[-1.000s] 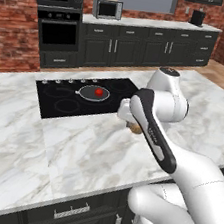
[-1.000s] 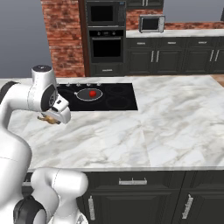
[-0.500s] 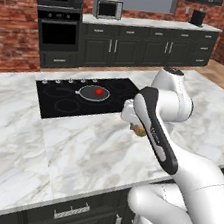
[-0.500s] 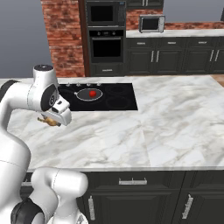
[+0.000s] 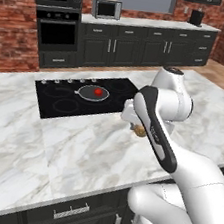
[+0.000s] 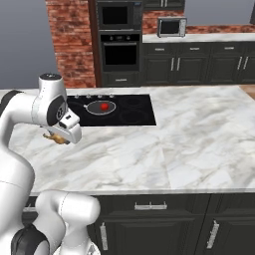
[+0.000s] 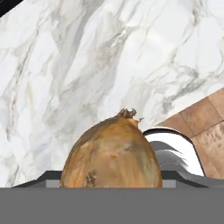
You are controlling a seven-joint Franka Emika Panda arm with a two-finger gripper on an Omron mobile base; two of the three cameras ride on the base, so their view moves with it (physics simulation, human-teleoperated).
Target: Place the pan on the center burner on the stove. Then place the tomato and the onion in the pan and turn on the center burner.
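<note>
Arm has lifted the tan, papery onion [image 7: 110,153] slightly

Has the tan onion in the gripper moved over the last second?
Yes. The tan-yellow round onion, held in the gripper, has shifted slightly away from the flat black glass stove.

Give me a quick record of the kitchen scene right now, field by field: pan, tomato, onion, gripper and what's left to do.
pan: on the center burner of the stove
tomato: inside the pan
onion: between the gripper's fingers, over the marble counter beside the stove
gripper: shut on the onion
remaining: onion into the pan, then turn on the center burner
</note>
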